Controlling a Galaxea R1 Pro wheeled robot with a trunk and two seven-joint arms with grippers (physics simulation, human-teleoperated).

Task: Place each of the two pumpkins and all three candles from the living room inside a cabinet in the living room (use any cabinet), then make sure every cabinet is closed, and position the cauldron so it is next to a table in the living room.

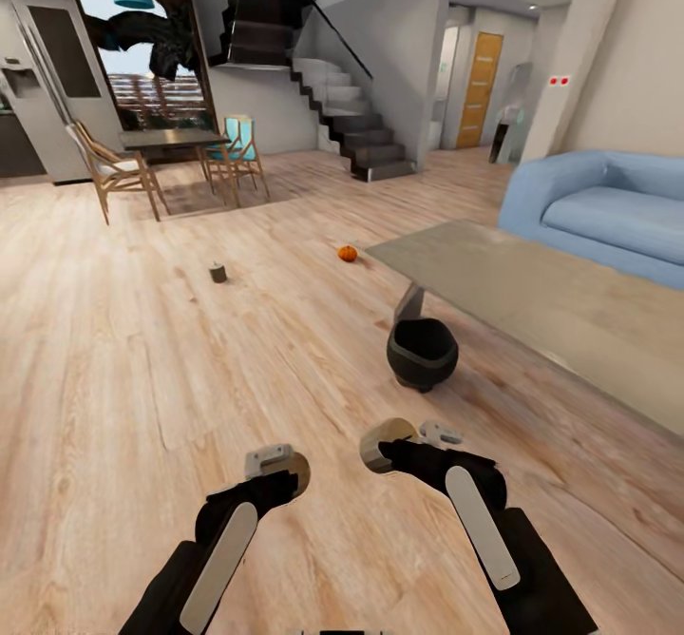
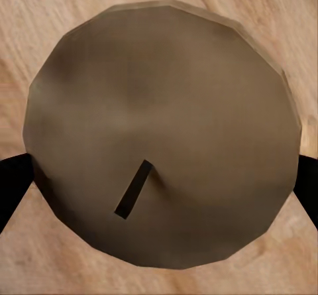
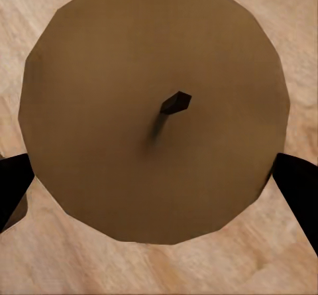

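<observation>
With a candle [image 2: 162,136] clamped in our left hand [image 1: 277,471] and another [image 3: 156,109] in our right hand [image 1: 404,440], we should carry both level to the cabinet, steering around the cauldron [image 1: 422,353].

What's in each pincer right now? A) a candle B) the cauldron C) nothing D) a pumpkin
A: both wrist views show a round tan candle top with a dark wick, left candle and right candle, with dark fingers at its sides; the pumpkin and cauldron sit on the floor.
</observation>
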